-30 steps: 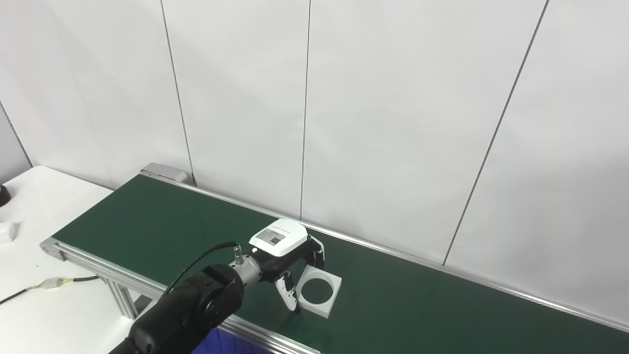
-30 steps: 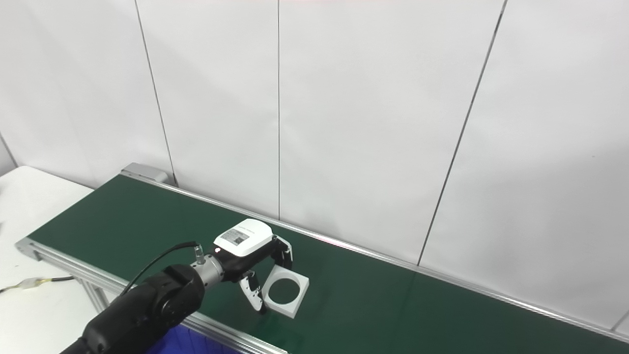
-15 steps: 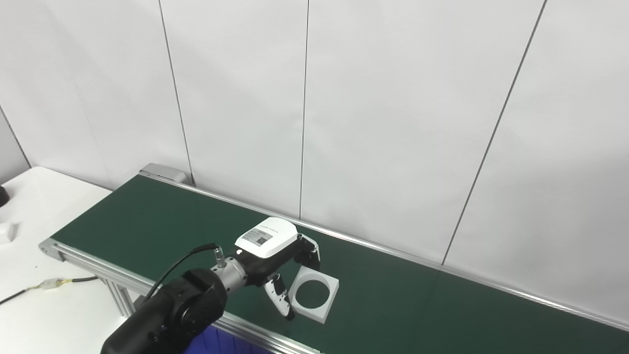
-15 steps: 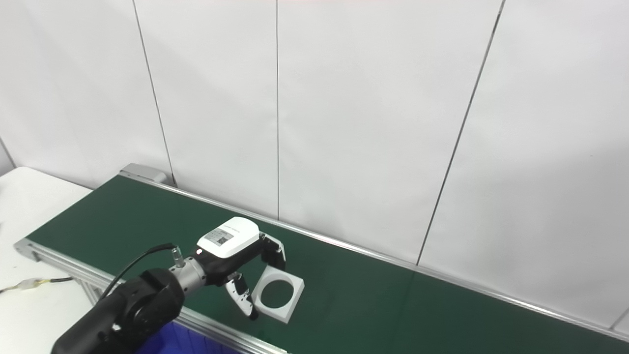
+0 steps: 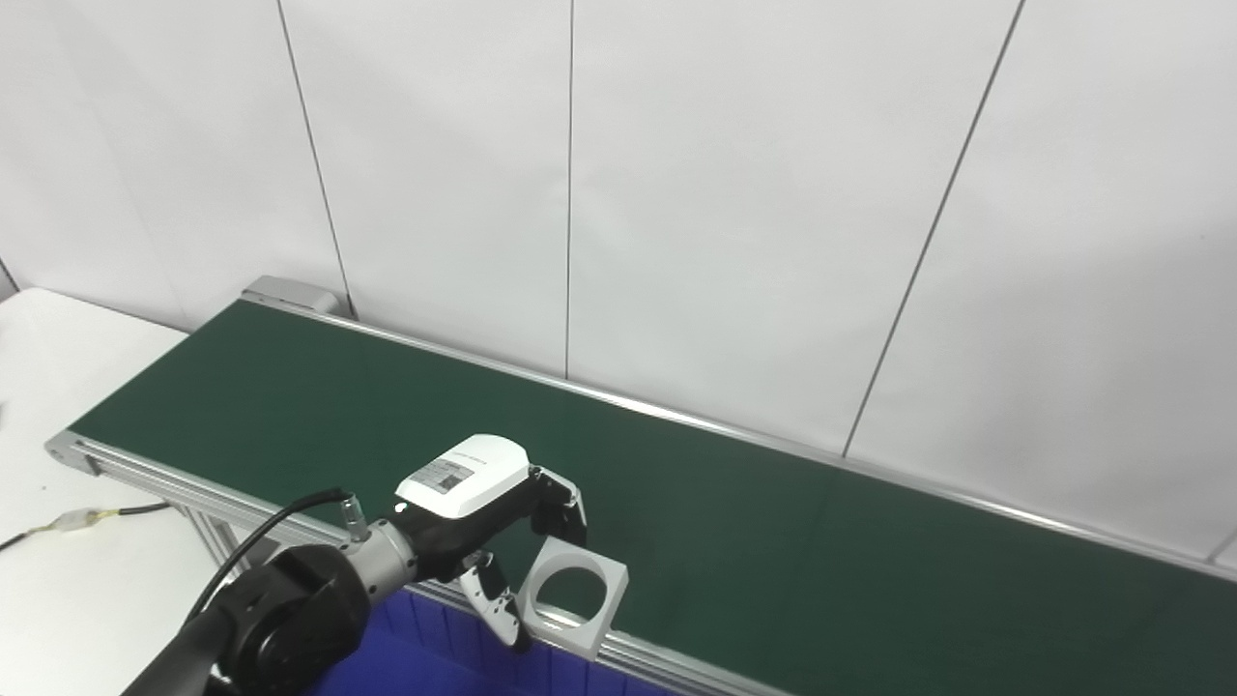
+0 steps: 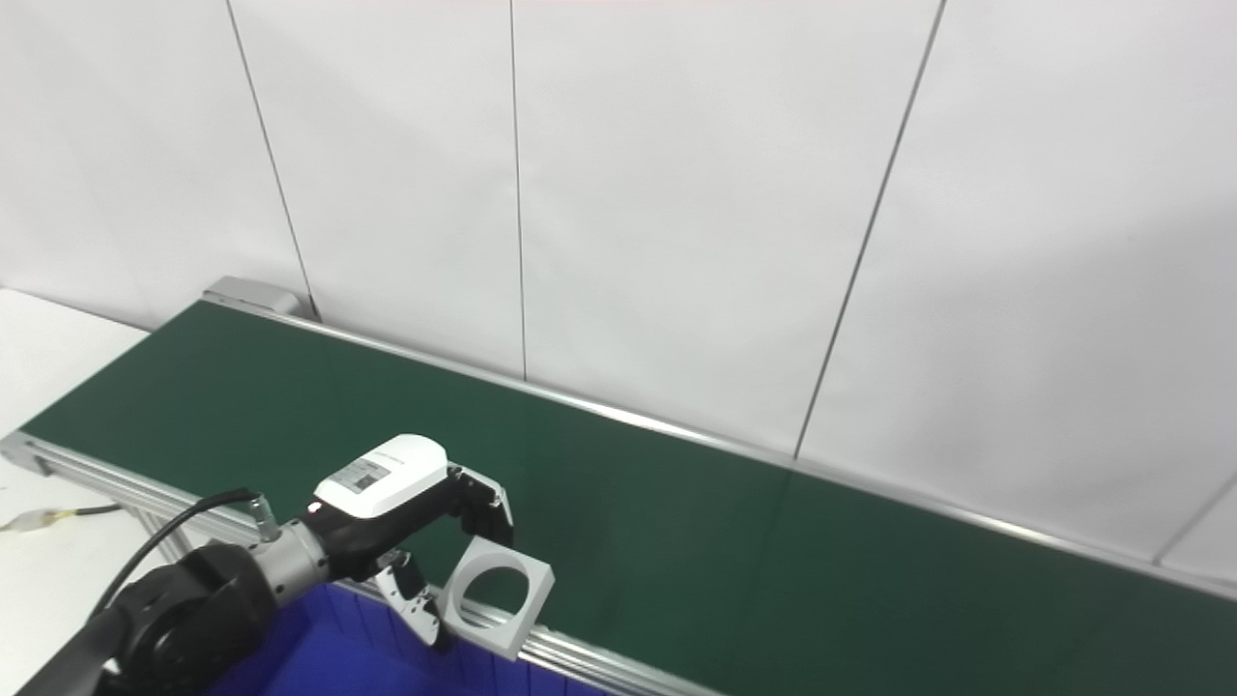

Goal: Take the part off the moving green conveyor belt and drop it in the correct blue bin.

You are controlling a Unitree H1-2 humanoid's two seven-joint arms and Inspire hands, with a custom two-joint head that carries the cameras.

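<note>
We hold the white square part with a round hole [image 5: 574, 605] in our left hand [image 5: 488, 527], fingers [image 5: 563, 507] on its far edge and thumb [image 5: 498, 604] on its near corner. The part hangs tilted over the near aluminium rail [image 5: 676, 667] of the green conveyor belt [image 5: 773, 551], partly past the edge and above the blue bin [image 6: 329, 657] below. Our right hand is out of view. A cable with a connector [image 5: 72, 522] lies on the white table [image 5: 77, 599] at left.
</note>
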